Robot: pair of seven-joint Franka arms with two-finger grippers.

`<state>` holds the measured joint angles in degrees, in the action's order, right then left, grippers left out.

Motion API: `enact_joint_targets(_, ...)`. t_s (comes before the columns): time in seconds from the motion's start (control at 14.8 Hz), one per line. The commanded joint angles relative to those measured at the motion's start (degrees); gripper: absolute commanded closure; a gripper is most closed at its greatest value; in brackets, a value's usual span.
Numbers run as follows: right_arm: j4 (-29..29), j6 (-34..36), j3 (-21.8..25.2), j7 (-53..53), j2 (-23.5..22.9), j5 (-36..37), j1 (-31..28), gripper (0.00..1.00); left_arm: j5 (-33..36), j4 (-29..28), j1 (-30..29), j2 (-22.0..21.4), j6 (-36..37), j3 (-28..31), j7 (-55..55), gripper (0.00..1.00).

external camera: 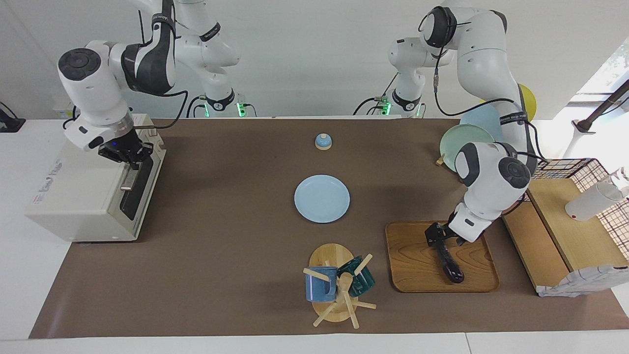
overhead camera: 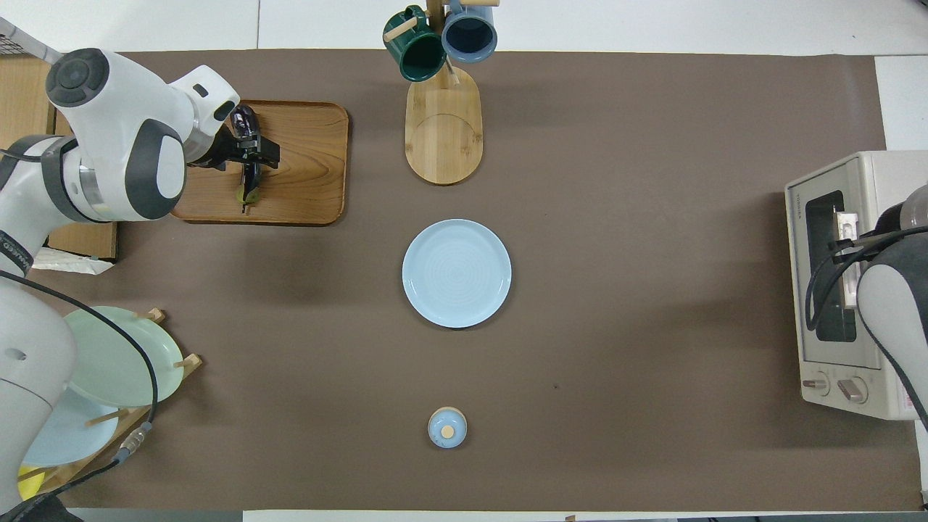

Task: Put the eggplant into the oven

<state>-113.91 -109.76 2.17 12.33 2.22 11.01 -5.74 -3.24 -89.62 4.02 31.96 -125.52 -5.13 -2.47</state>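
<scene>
Facing view
Left gripper (external camera: 441, 238): down at the wooden tray (external camera: 413, 265), fingers spread to either side of the stem end of the eggplant (external camera: 449, 263); no grip closed on it.
Eggplant: lies on the tray toward the left arm's end of the table, dark body running lengthwise away from the robots.
Right gripper (external camera: 128, 160): fingertips brought together on the metal bar handle (external camera: 128, 178) of the oven (external camera: 93, 184).
Oven: cream-white toaster oven at the right arm's end of the table, dark glass door up.
Other items: pale blue plate (external camera: 322, 198) mid-table; mug tree (external camera: 339, 287) farther from the robots than the plate.

Overhead view
Left gripper (overhead camera: 254, 156): over the eggplant (overhead camera: 249, 177) on the wooden tray (overhead camera: 304, 170), a finger on each side.
Right gripper: largely hidden by its own arm over the oven (overhead camera: 841, 290); fingers cannot be made out here.
Other items: pale blue plate (overhead camera: 457, 273); mug tree (overhead camera: 442, 109); small blue lid (overhead camera: 447, 427) nearer to the robots than the plate.
</scene>
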Motion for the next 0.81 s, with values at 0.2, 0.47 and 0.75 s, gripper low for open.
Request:
enact_joint_targets(0.2, -4.56, -5.10, -0.50, -0.72, 0.51, 1.12, -1.56, 1.00, 2.71, -3.53, 0.11, -0.67, -4.02, 0.73, 3.43, 0.00)
enact_joint_targets(0.47, -7.11, -7.30, -0.59, -1.34, 0.51, 0.94, -1.12, 1.00, 2.71, -6.62, 0.20, -1.20, -6.59, 0.73, 3.44, 0.08)
enact_joint_targets(0.75, -8.61, -11.25, -0.77, -2.48, -0.89, -0.81, 0.81, 1.00, 2.62, -4.69, -0.06, -1.11, -4.13, 0.65, 3.44, 0.33)
